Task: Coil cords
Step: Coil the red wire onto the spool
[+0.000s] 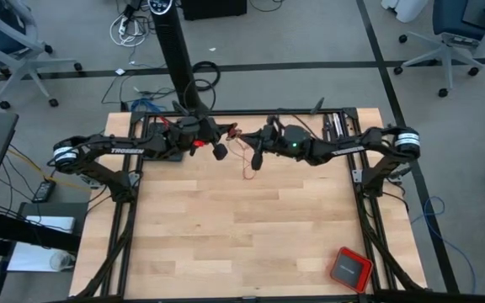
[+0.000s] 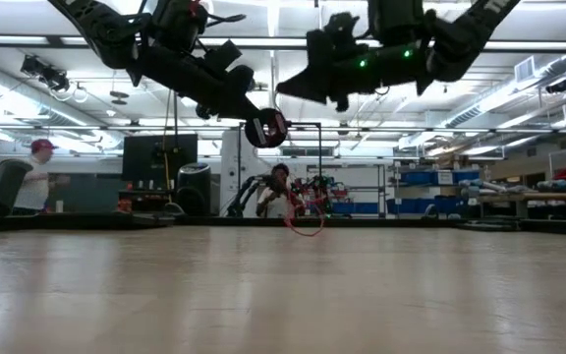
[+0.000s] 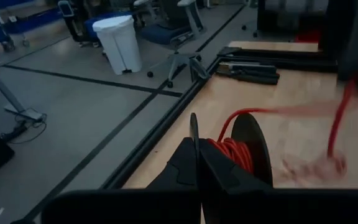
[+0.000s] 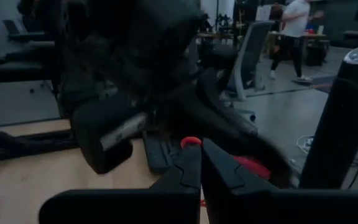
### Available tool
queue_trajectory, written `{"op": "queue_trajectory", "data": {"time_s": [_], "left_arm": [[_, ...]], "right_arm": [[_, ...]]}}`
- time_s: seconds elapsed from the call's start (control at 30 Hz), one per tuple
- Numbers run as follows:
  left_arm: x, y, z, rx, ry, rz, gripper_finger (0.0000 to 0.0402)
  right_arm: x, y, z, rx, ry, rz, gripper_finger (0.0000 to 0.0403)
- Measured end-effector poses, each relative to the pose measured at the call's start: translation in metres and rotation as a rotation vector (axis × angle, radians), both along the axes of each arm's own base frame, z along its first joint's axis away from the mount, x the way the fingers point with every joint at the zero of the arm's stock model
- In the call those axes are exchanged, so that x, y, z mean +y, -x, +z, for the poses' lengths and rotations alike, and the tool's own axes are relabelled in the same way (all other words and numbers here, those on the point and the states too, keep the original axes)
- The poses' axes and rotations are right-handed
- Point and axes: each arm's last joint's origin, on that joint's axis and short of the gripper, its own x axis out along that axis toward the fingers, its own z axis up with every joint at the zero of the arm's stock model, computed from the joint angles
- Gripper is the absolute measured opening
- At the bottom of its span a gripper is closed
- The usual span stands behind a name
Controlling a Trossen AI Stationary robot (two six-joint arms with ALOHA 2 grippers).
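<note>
Left jaws (image 3: 197,163): my left pair is pressed together, pinching the rim of a small black spool (image 3: 247,146) wound with red cord (image 3: 232,151), raised above the far half of the table (image 1: 242,227).
Right jaws (image 4: 201,163): pressed together just beside the spool; I judge they pinch the cord's free end, but the contact is hidden.
Cord: a loose red loop (image 2: 306,218) hangs between my arms, above the wood.
Handling: thin, light and limp, likely to tangle; best pinched near the spool and fed under light tension.
Near right corner: a red square box (image 1: 350,269) lies well apart.
</note>
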Motion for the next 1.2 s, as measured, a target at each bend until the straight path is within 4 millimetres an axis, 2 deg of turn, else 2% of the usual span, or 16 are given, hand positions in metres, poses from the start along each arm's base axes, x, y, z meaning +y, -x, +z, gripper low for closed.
{"op": "queue_trajectory", "data": {"time_s": [0.13,0.43,0.83,1.0,1.1,1.2], "left_arm": [[-0.001,-0.001,0.005,-0.061,0.004,0.031,0.0000],[0.000,-0.003,0.010,-0.185,0.077,0.054,0.0000],[0.000,-0.002,0.008,-0.284,0.254,0.109,0.0000],[0.000,-0.002,0.007,-0.265,0.247,0.092,0.0000],[-0.001,-0.002,0.004,-0.154,0.148,0.045,0.0000],[-0.001,-0.001,0.000,-0.080,0.101,0.041,0.0000]], "right_arm": [[-0.001,-0.007,-0.013,-0.007,0.017,0.010,0.0001],[-0.001,-0.009,-0.012,-0.001,0.054,0.014,0.0000],[0.012,-0.013,-0.016,0.100,0.162,-0.005,0.0000],[0.008,-0.026,0.001,0.189,0.150,-0.046,0.0000],[0.008,-0.031,0.010,0.213,0.149,-0.062,0.0000],[0.012,-0.033,0.011,0.213,0.150,-0.042,0.0000]]}}
